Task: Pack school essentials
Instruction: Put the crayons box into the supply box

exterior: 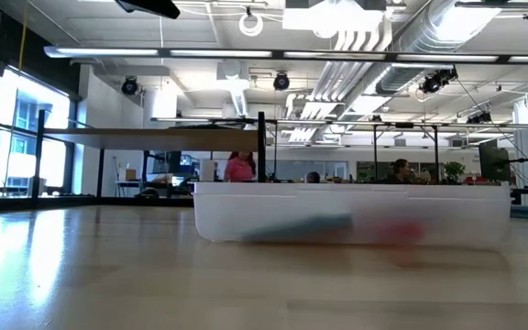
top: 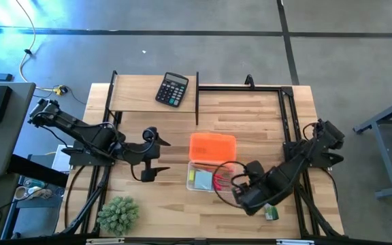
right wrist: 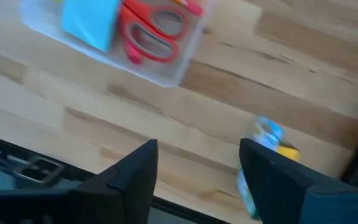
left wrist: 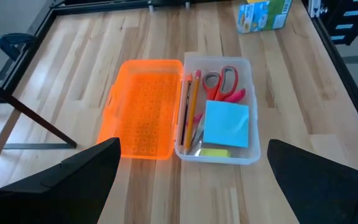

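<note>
1. Two grippers, neither holding anything: the right gripper (right wrist: 197,171) hangs with jaws parted and empty above bare worktop (top: 264,116), between the clear case (left wrist: 252,112) and the green-yellow packet (right wrist: 263,162); the left gripper (left wrist: 191,180) hovers with jaws spread wide and empty, facing the case from the other side.
2. Most of the packing looks done. Inside the clear case lie the red-handled scissors (left wrist: 221,82), two pencils (left wrist: 190,106), a pink pen (left wrist: 196,124), the light-blue notepad (left wrist: 227,123) and a small yellow block (left wrist: 215,152).
3. Left to do, by this reading: the packet lies outside on the worktop near the right gripper, and the orange lid (left wrist: 145,107) lies folded open beside the case.
4. Only the left wrist view lays out the contents item by item; the high view alone places both arms, the black calculator (top: 172,89) at the far edge and the green plant (top: 118,214) near the left arm's side; the low view gives only the case's frosted wall.
</note>
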Available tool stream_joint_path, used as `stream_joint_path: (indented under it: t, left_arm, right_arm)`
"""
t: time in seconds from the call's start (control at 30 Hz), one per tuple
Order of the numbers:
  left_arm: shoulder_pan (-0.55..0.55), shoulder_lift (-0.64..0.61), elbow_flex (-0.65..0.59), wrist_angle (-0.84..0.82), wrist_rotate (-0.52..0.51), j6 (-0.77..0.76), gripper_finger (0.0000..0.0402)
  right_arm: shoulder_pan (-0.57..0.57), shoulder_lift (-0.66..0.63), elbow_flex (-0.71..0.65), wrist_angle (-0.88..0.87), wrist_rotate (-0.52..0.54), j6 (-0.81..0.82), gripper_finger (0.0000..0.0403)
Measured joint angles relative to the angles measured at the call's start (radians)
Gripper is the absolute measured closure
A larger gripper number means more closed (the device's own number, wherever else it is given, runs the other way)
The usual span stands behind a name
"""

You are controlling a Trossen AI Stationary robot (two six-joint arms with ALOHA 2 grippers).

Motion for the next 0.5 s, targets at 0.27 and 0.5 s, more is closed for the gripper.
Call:
stream_joint_path:
  t: [0.27,0.5]
  left_arm:
    - [0.0,0.0,0.0,0.0,0.0,0.0,0.0005]
    - [0.0,0.0,0.0,0.002,0.0,-0.002,0.0005]
  right_arm:
    - [0.112,0.0,-0.001,-0.066,-0.009,0.174,0.0164]
    - [0.204,0.001,-0.001,-0.094,0.003,0.316,0.0164]
